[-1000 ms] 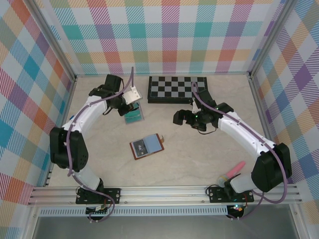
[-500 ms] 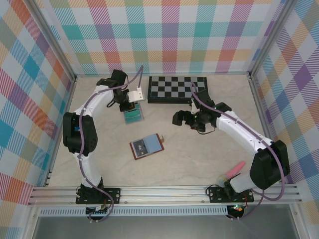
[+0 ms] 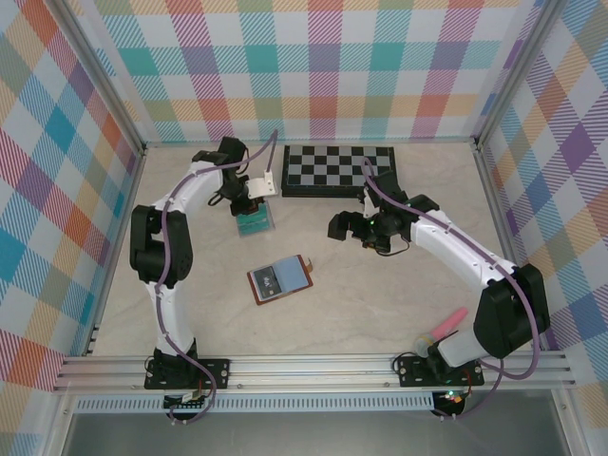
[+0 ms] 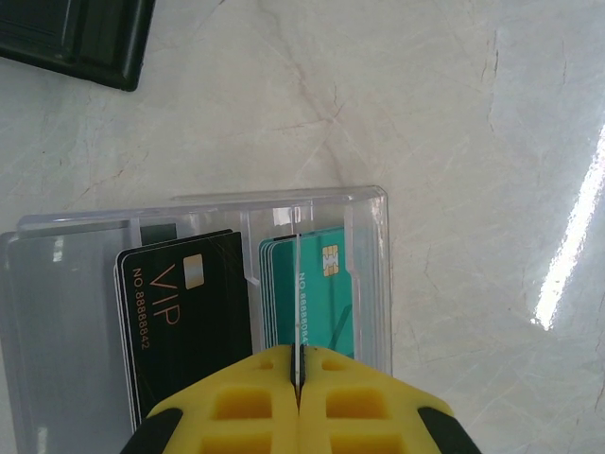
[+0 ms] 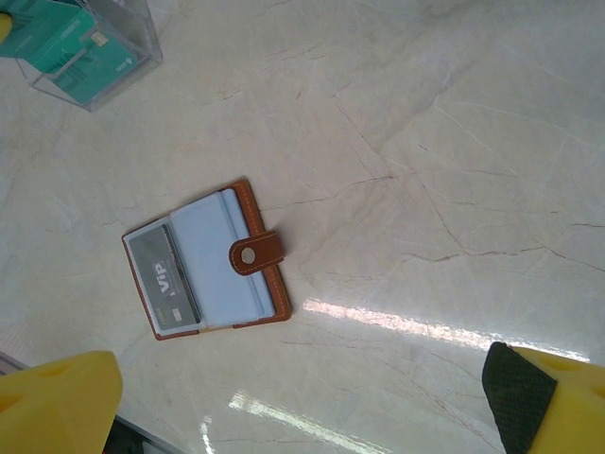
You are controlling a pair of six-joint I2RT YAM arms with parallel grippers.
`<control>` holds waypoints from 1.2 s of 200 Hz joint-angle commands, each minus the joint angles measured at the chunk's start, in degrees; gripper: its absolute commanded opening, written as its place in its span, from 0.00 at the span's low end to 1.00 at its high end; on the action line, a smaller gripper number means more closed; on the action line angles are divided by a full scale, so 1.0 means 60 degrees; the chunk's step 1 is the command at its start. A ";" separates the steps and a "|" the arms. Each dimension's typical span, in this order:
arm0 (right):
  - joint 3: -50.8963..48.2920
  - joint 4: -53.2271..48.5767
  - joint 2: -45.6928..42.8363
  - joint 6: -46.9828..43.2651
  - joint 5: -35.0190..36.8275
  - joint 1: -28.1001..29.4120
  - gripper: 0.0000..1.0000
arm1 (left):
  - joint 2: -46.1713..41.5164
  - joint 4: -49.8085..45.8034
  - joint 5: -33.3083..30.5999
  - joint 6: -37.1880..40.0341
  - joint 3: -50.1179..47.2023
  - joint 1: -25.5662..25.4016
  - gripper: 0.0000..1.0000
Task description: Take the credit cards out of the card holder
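1. Table (image 3: pixel 380 304): pale marble-look top; carries everything below.
2. Left gripper (image 4: pixel 298 355): poised over the clear tray; yellow fingers pressed together on a thin pale strip, read as an edge-on card (image 4: pixel 298 284); step in hand, by my judgement, is depositing a removed card; the next move calls for letting go above the teal stack, then travelling to the wallet.
3. Right gripper (image 5: pixel 301 378): jaws spread wide, holding nothing; hovers near the card holder, well placed to pin it down.
4. Chessboard (image 3: pixel 339 169): black and grey; far side of the table, just beside the tray; no part in the task.
5. Clear tray (image 4: pixel 373 246): two compartments; black VIP card (image 4: pixel 184 312) on one side, teal cards (image 4: pixel 326 293) on the other.
6. Card holder (image 5: pixel 213 255): brown leather, blue-grey lining; lies open mid-table, apart from the tray; clasp tab (image 5: pixel 257 251) folded across the lining, likely to get in the way of a pinch.
7. Dark VIP card (image 5: pixel 172 284): tucked in the holder's pocket; task unfinished; flat and thin, likely hard to pinch.
8. Pink object (image 3: pixel 446 328): beside the right arm's base; out of the way.
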 commanded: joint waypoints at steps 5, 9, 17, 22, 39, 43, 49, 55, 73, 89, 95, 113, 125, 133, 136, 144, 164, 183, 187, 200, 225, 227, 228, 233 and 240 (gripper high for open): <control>0.0022 0.0038 0.0075 0.0010 -0.0193 -0.0067 1.00 | 0.0192 -0.0431 0.0190 -0.0178 0.0275 0.0068 0.04; 0.0023 0.0045 0.0065 -0.0001 -0.0195 -0.0063 1.00 | 0.0224 -0.0422 0.0190 -0.0236 0.0285 0.0068 0.05; 0.0021 0.0033 0.0047 -0.0005 -0.0182 -0.0077 1.00 | 0.0272 -0.0378 0.0160 -0.0421 0.0301 0.0068 0.07; 0.0035 0.0015 0.0040 -0.0013 -0.0181 -0.0072 1.00 | 0.0287 -0.0363 0.0161 -0.0497 0.0317 0.0068 0.08; 0.0036 -0.0023 0.0003 -0.0037 -0.0167 -0.0072 1.00 | 0.0277 -0.0260 0.0076 -0.0670 0.0312 0.0082 0.13; 0.0043 -0.0031 0.0003 -0.0047 -0.0167 -0.0072 1.00 | 0.0266 -0.0251 0.0049 -0.0691 0.0318 0.0091 0.14; 0.0037 -0.0042 -0.0011 -0.0057 -0.0167 -0.0064 1.00 | 0.0237 -0.0206 0.0028 -0.0731 0.0330 0.0097 0.17; 0.0032 -0.0046 -0.0025 -0.0065 -0.0170 -0.0072 1.00 | 0.0201 -0.0166 -0.0007 -0.0763 0.0355 0.0107 0.20; 0.0013 -0.0042 -0.0041 -0.0055 -0.0167 -0.0072 1.00 | 0.0082 -0.0074 -0.0019 -0.0909 0.0450 0.0140 0.25; -0.0008 -0.0004 -0.0070 -0.0035 -0.0156 -0.0072 1.00 | -0.0143 0.0084 0.0102 -0.1126 0.0498 0.0177 0.26; -0.0008 0.0001 -0.0088 -0.0042 -0.0152 -0.0072 1.00 | -0.0268 0.0176 0.0183 -0.1242 0.0493 0.0197 0.26; 0.0006 0.0002 -0.0101 -0.0058 -0.0166 -0.0072 1.00 | -0.0785 0.0548 0.0614 -0.1817 0.0353 0.0293 0.27; 0.0010 0.0042 -0.0114 -0.0120 -0.0210 -0.0047 1.00 | -0.1270 0.1002 0.0822 -0.2458 0.0116 0.0345 0.27; 0.0021 0.0056 -0.0107 -0.0175 -0.0196 0.0022 1.00 | -0.1644 0.1364 0.0973 -0.2976 -0.0145 0.0374 0.27; 0.0041 0.0064 -0.0104 -0.0200 -0.0196 0.0048 1.00 | -0.1802 0.1503 0.1046 -0.3175 -0.0259 0.0375 0.27; 0.0092 0.0066 -0.0072 -0.0284 -0.0169 0.0148 1.00 | -0.2266 0.1978 0.1190 -0.3734 -0.0700 0.0377 0.27; 0.0285 0.0043 0.0112 -0.0462 0.0008 0.0586 1.00 | -0.3496 0.3482 0.1388 -0.5383 -0.2078 0.0384 0.28; 0.0505 0.0112 0.0439 -0.0594 0.0081 0.1122 1.00 | -0.4642 0.4707 0.1281 -0.7317 -0.3402 0.0375 0.31; 0.0552 0.0135 0.0525 -0.0626 0.0058 0.1234 1.00 | -0.4869 0.4868 0.1205 -0.7821 -0.3629 0.0375 0.33; 0.0657 0.0348 0.0778 -0.0706 -0.0112 0.1594 0.98 | -0.5420 0.4912 0.1289 -0.9256 -0.4112 0.0375 0.37; 0.0628 0.1197 0.1167 -0.0710 -0.0806 0.2168 0.94 | -0.6374 0.4767 0.1857 -1.1523 -0.5042 0.0346 0.38; 0.0648 0.1242 0.1224 -0.0694 -0.0858 0.2206 0.94 | -0.6451 0.4795 0.1808 -1.1773 -0.5148 0.0339 0.38; 0.0657 0.1269 0.1251 -0.0686 -0.0893 0.2217 0.94 | -0.6507 0.4809 0.1776 -1.1868 -0.5198 0.0335 0.39; 0.0737 0.1345 0.1408 -0.0652 -0.0993 0.2307 0.93 | -0.6734 0.4897 0.1626 -1.2438 -0.5448 0.0331 0.39; 0.0905 0.1365 0.1665 -0.0604 -0.1091 0.2416 0.91 | -0.7065 0.4970 0.1316 -1.3210 -0.5804 0.0331 0.40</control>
